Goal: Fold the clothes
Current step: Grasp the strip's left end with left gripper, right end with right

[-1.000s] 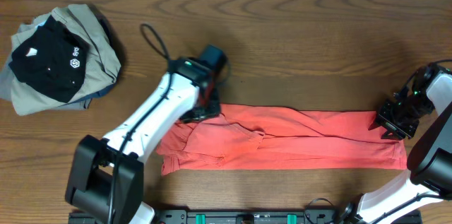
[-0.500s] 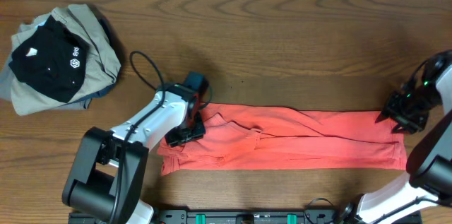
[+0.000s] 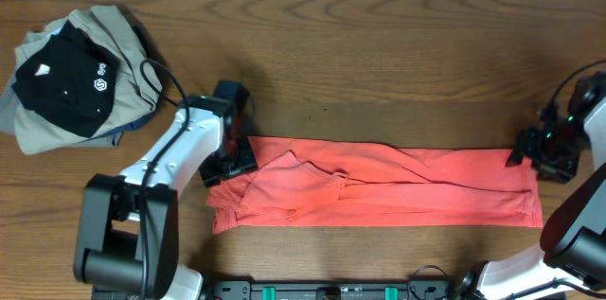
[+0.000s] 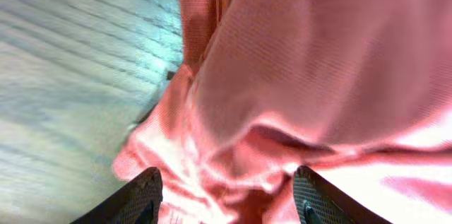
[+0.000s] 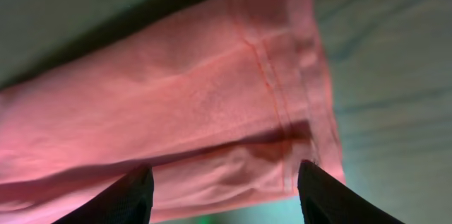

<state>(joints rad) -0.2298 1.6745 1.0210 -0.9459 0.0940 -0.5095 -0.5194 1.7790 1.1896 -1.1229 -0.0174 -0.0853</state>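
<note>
While stretched lengthwise along the near half of the wooden surface point(image 3: 379, 54), reads as one long coral-red garment point(image 3: 407, 194) already folded into a strip, flat toward the right end and rumpled with a few creases toward the left. Sits well apart from the pile of other clothes point(image 3: 38, 120) in the far left corner: black shirt point(image 3: 66, 78) with a small white logo on top, khaki stuff point(image 3: 133, 59) underneath.

Got the left arm point(image 3: 185, 144) reaching down to the upper left corner of the strip, right at the bunched-up part. From the left wrist view, left fingers point(image 4: 141, 199) spread wide, with a puffy fold of the red fabric humped up between and ahead of them, not pinching anything. Can't tell whether the tips actually touch the cloth.

Over at the opposite end, got the right arm point(image 3: 592, 111) at the top right corner of the strip. Similar deal in the right wrist view: right fingers point(image 5: 134, 196) wide apart above the hemmed end of the garment, stitched seam plain to see, bare surface just past the edge. Nothing gripped there either.
</note>
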